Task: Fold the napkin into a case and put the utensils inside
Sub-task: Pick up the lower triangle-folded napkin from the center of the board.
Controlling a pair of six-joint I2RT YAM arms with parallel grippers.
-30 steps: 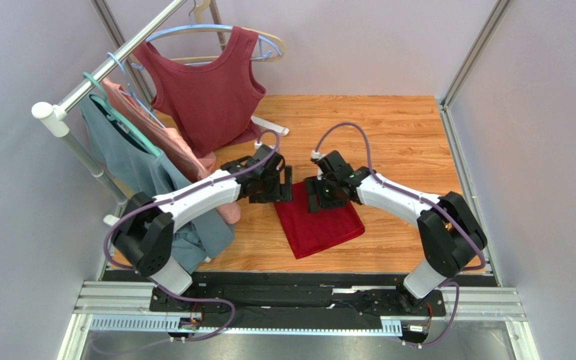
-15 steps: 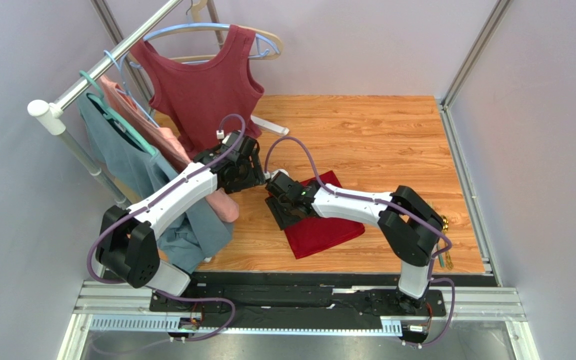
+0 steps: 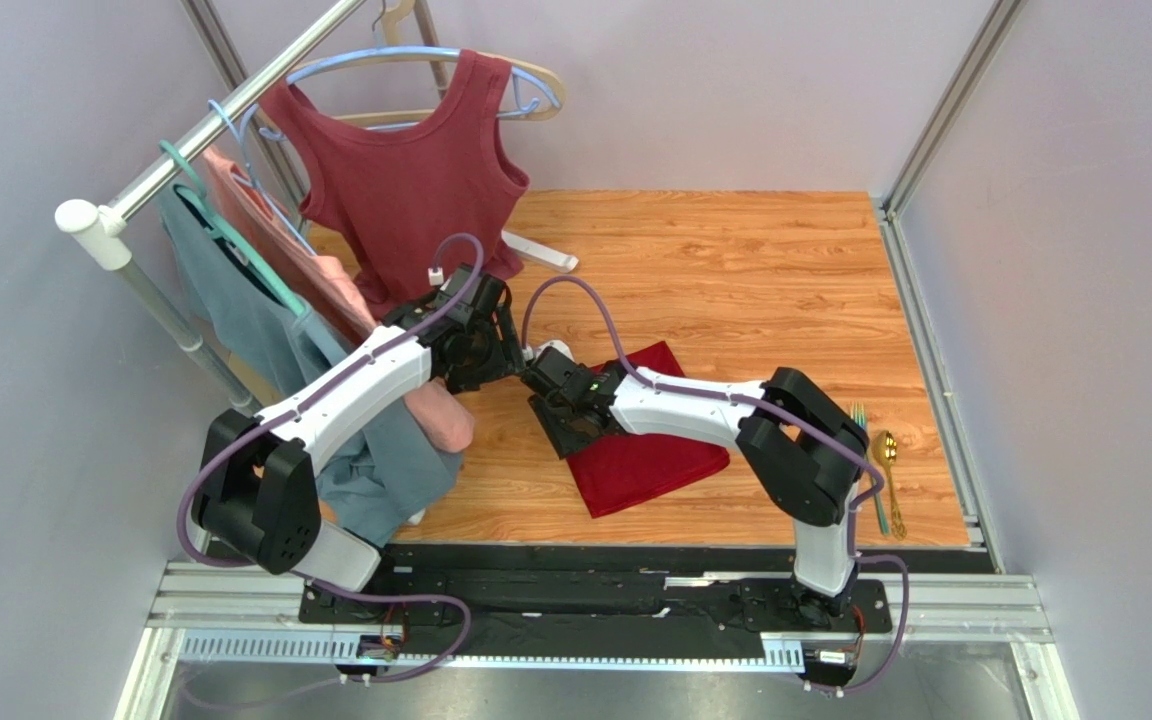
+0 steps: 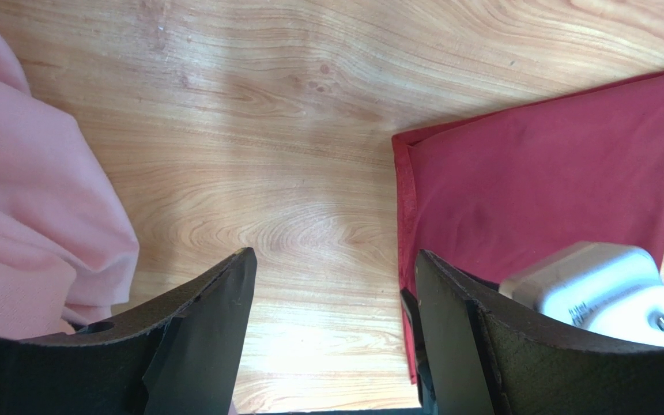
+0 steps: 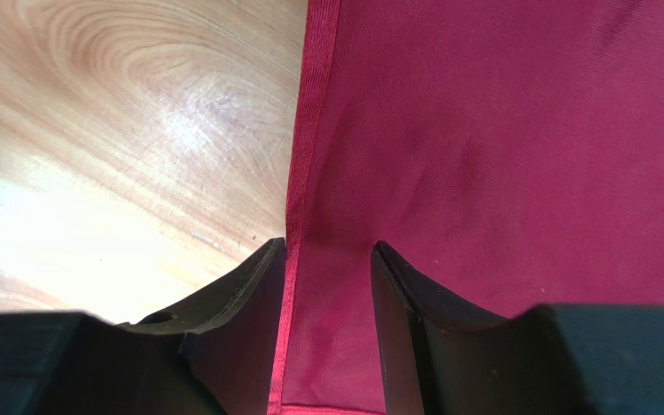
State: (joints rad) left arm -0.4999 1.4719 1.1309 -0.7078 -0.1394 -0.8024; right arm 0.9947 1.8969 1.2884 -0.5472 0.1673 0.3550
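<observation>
Two parted grippers: left gripper (image 4: pixel 334 259) hung wide, empty, above light wooden tabletop (image 4: pixel 292 130); right gripper (image 5: pixel 328 246), half-spread, straddled hemmed edge of crimson cloth napkin (image 5: pixel 500 156).

A wood-grain desk (image 3: pixel 748 255) carries a small white strip (image 3: pixel 542 251) toward its eleven o'clock corner, just beside the hem of a dull maroon sleeveless top (image 3: pixel 417 180). That top hangs from a slanted metal clothes rail (image 3: pixel 237 108) running out past ten o'clock. A pink garment (image 3: pixel 289 255) and a grey-blue garment (image 3: pixel 237 308) hang beside it, the pink one draping down at the desk's nine o'clock edge.
</observation>
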